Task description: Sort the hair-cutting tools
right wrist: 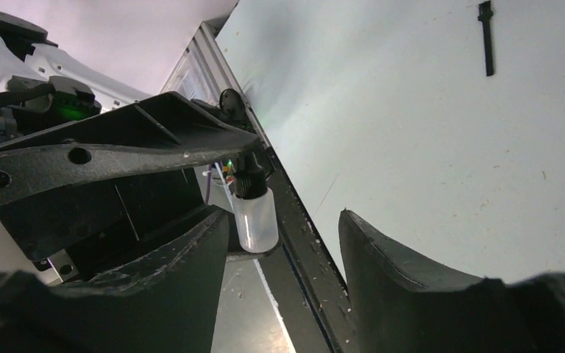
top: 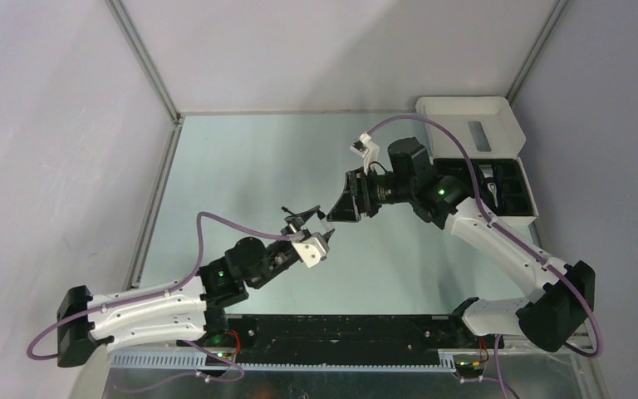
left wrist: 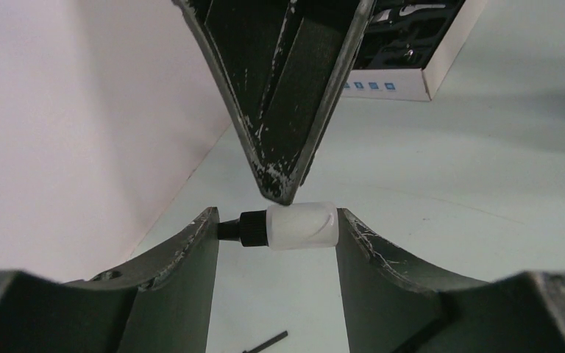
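Note:
My left gripper (left wrist: 276, 218) is shut on a small translucent bottle (left wrist: 301, 226) with a black cap. It holds the bottle end to end above the table, cap against one finger and base against the other. My right gripper (right wrist: 283, 220) is open and meets it mid-table (top: 334, 216). The bottle (right wrist: 256, 219) sits between its fingers, close to the left one. One right finger (left wrist: 287, 110) comes down onto the bottle's top. A thin black stick (right wrist: 488, 37) lies on the table, also below the left gripper (left wrist: 266, 343). The other black tools are not clearly visible.
The white box (top: 465, 112) stands open at the back right. Its black moulded insert (top: 511, 187) holds a silver-tipped piece (top: 488, 176). The box corner shows in the left wrist view (left wrist: 441, 70). Grey walls close the table on the left, back and right.

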`<action>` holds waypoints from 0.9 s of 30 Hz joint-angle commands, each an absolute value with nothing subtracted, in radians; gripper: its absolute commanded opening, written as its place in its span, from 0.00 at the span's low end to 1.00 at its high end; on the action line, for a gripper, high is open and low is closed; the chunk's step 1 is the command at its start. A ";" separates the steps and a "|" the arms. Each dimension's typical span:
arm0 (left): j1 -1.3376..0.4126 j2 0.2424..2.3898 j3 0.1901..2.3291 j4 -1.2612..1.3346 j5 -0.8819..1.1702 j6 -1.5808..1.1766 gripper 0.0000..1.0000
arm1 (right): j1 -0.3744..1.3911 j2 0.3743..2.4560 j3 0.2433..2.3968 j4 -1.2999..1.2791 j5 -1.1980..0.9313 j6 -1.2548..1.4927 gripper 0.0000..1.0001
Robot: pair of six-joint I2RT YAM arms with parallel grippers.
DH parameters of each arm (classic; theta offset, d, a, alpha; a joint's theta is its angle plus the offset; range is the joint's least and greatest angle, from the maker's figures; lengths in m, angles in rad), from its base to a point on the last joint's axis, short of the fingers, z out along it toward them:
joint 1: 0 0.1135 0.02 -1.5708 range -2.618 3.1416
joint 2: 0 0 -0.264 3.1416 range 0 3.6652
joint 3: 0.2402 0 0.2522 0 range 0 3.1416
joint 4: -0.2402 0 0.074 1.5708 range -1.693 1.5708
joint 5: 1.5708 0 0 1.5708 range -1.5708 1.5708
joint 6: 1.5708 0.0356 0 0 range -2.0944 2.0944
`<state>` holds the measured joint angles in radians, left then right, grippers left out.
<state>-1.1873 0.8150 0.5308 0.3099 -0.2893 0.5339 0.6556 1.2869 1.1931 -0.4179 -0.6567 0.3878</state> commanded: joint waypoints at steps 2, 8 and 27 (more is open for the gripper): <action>-1.195 0.802 0.538 0.382 -0.218 0.531 0.46 | 0.687 1.297 1.255 -0.409 -0.672 0.362 0.60; -1.200 0.812 0.547 0.380 -0.201 0.531 0.46 | 0.697 1.319 1.281 -0.426 -0.668 0.355 0.55; -1.203 0.825 0.543 0.368 -0.187 0.542 0.47 | 0.712 1.357 1.307 -0.469 -0.716 0.338 0.40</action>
